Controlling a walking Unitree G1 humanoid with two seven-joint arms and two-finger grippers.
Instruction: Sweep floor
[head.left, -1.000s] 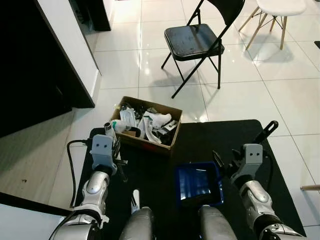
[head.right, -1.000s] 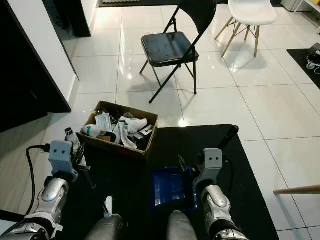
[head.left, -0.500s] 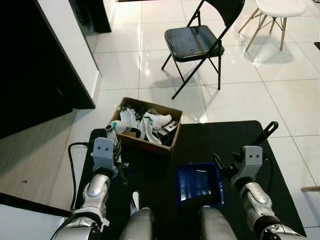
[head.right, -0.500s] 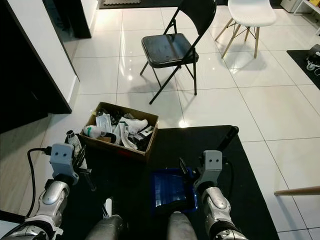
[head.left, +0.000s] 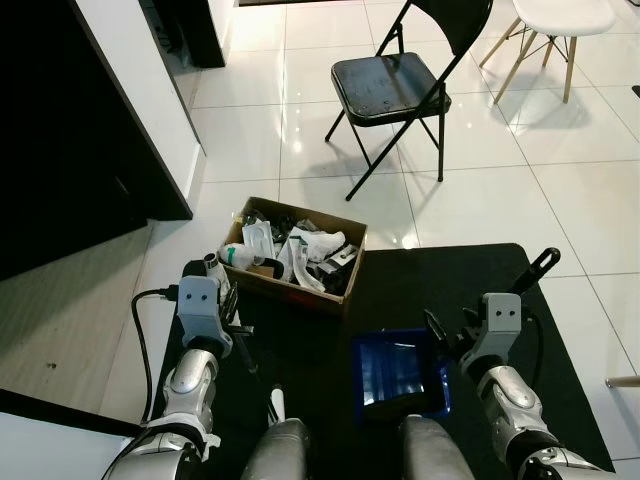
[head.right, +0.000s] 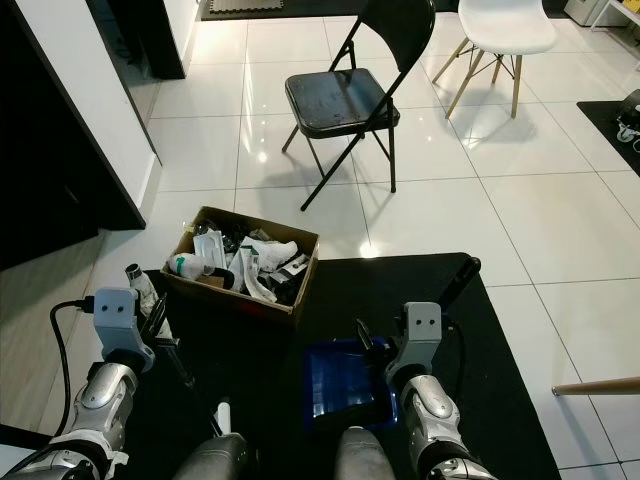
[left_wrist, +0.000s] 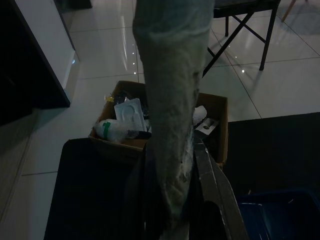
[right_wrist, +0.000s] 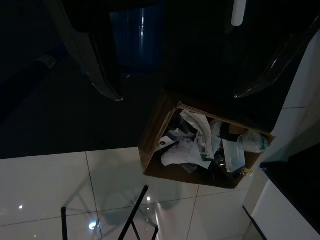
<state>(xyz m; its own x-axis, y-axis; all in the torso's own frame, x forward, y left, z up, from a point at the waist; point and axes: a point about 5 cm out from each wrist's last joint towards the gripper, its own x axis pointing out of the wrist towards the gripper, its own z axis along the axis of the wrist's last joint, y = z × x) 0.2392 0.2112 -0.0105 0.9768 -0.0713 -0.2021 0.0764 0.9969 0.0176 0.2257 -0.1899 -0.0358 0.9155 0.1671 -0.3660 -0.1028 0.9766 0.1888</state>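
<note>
The black mat (head.left: 420, 290) lies on the white tiled floor (head.left: 480, 190). A cardboard box (head.left: 296, 250) full of rubbish sits on the mat's far left corner. A blue dustpan (head.left: 398, 370) lies flat near the mat's near edge, below the right gripper (head.left: 447, 337), whose fingers are spread apart. The left gripper (head.left: 232, 325) is closed around the broom handle (left_wrist: 172, 115). The handle is a long stick that leans from near the box down toward the robot's legs.
</note>
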